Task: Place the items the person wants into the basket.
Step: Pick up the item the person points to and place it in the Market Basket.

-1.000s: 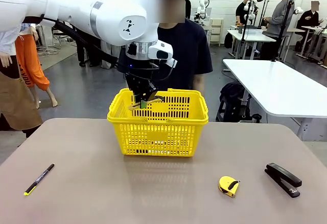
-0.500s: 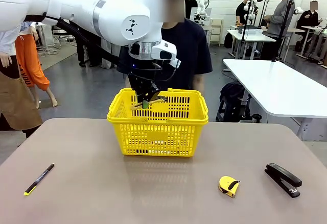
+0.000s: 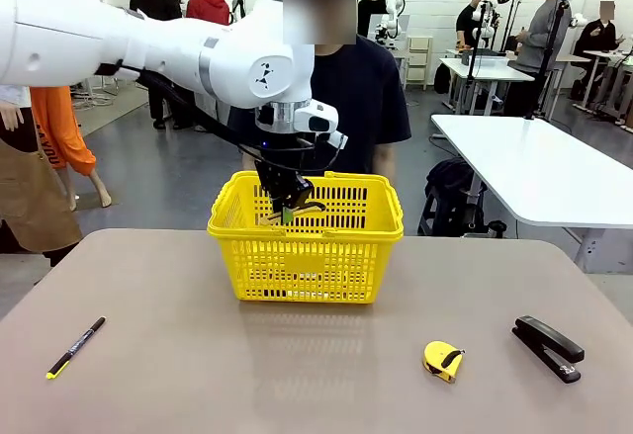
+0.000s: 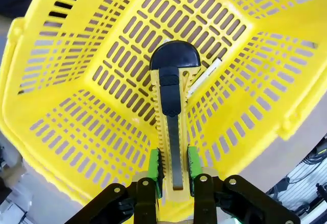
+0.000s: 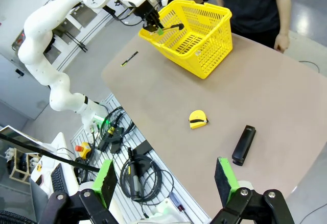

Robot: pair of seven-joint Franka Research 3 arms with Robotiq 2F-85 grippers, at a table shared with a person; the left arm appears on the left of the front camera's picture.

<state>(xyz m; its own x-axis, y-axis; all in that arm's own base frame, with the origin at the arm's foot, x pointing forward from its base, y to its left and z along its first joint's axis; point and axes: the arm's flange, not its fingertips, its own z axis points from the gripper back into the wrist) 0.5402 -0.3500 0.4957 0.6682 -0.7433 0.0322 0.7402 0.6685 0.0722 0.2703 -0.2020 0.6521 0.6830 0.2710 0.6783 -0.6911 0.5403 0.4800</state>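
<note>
Pinching a yellow-and-black plastic utility knife [image 4: 171, 106] between the green pads [image 4: 155, 165] of the left gripper [image 4: 172, 170].
Gripped near one end, black rounded end pointing sideways over the bright yellow slotted plastic basket [image 4: 76, 122] at the table's [image 3: 297, 375] far edge, likely to drop it beside the white-barrelled marker [image 4: 204, 76]. Sunk slightly lower than a second ago. Spread wide and empty on the right gripper [image 5: 166, 175].

Yellow-and-black utility knife [image 4: 170, 106], yellow lattice basket [image 4: 102, 55] (green-padded left claw [image 4: 174, 166]).
</note>
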